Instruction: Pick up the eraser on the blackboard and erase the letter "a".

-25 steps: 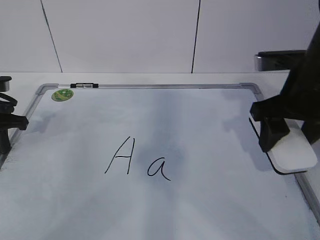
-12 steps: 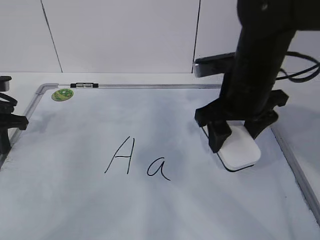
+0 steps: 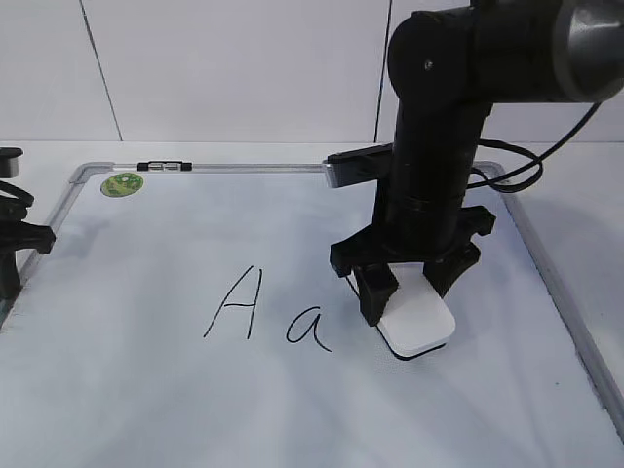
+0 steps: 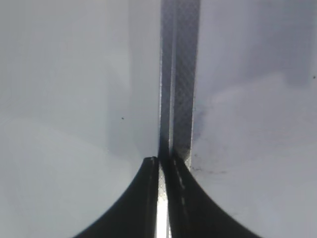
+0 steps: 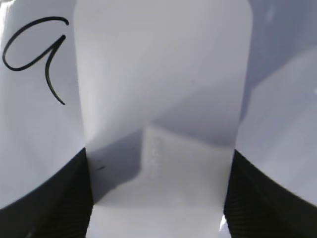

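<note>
The blackboard [image 3: 146, 409] is a large white board with a silver-grey frame, lying flat. A tall capital "A" [image 3: 234, 304] and the small letter "a" [image 3: 309, 329] are written near its middle. My right gripper [image 3: 414, 285] is shut on the white eraser [image 3: 419, 329], which sits just right of the letter "a", apart from it. In the right wrist view the eraser [image 5: 158, 99] fills the middle between the jaws [image 5: 157, 198], with the letter "a" [image 5: 34, 54] at upper left. My left gripper [image 4: 160, 159] is shut and empty over the board's left frame [image 4: 179, 89].
A round green sticker [image 3: 122, 184] sits at the board's far left corner. A black clip [image 3: 164, 167] lies on the far frame edge. My left arm [image 3: 12, 239] rests at the left edge. A white wall stands behind the table.
My right arm has carried the eraser leftward from the board's right edge to just right of the letter "a". The left arm has not moved.
</note>
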{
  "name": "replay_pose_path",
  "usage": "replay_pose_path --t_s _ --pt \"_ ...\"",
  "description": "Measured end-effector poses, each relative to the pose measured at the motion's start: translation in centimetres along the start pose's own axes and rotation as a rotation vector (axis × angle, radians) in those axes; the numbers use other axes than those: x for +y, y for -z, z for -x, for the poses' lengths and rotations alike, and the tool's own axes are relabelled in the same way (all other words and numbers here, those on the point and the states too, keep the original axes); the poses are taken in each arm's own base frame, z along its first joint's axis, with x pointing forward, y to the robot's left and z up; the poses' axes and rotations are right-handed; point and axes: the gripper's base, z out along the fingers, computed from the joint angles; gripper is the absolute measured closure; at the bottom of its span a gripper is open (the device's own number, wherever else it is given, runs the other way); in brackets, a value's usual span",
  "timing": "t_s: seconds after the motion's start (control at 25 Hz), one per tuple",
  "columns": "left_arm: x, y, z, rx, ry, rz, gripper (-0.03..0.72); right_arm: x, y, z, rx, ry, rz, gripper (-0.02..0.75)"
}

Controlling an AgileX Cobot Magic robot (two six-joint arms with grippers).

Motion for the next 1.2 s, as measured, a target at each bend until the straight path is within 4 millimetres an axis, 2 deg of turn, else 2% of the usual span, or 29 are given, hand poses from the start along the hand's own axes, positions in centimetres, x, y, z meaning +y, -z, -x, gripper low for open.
replay_pose_path --t_s 0.36,0.64,0.96,1.2 --pt "0.0 0.0 0.1 -0.008 -0.003 0.0 0.671 0.4 -1.5 0.6 0.037 -0.004 0.025 0.188" --pt "0.0 0.0 0.1 -0.013 -0.005 0.001 0.671 2.4 -2.3 0.3 0.058 0.048 0.021 0.188" --pt "0.0 0.0 0.2 -0.017 -0.007 0.003 0.671 2.4 -2.5 0.4 0.06 0.06 0.005 0.188" --pt "0.0 0.0 0.2 -0.019 -0.008 0.003 0.671 2.6 -2.7 1.6 0.04 0.067 -0.007 0.188"
